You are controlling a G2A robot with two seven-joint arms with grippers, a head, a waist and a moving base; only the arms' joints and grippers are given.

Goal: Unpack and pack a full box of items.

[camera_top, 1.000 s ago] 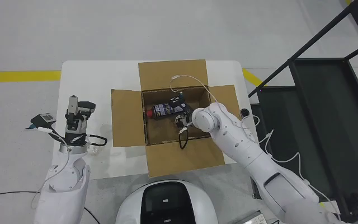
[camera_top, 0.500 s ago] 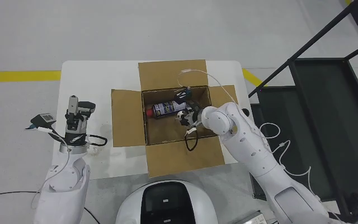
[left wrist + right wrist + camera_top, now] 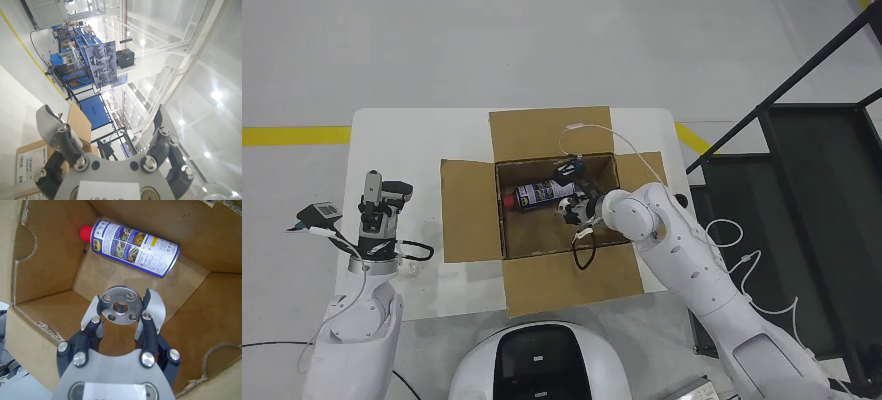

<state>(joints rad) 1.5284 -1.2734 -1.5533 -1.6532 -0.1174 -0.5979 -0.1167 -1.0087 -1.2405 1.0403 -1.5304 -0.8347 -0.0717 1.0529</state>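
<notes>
Fingers point(image 3: 154, 306) of the right gripper point(image 3: 122, 298) are closed on a metal flange point(image 3: 122, 316), one pad on each side of its rim, so the disc sits squarely between them with its flat face turned to the wrist camera. It hangs inside the box, above the floor and short of the spray can.

White table point(image 3: 412, 140) carries an open cardboard box point(image 3: 552, 135), all four flaps folded outward and lying flat around the opening. In the right wrist view the box's inner walls point(image 3: 47, 247) are plain brown, with torn, ragged edges at the flap cut-outs.

On the box floor a spray can point(image 3: 132, 250) lies on its side along the far wall – blue and white body, yellow patches in the label, red cap pointing into a corner.

Smaller than the can, the flange is a round, grey, machined disc with a large centre bore and four bolt holes spaced around it.

Left gripper point(image 3: 103, 115) stands on the table's left side, well apart from the box, aimed upward – its fingers point(image 3: 47, 123) spread wide with nothing between them.
</notes>
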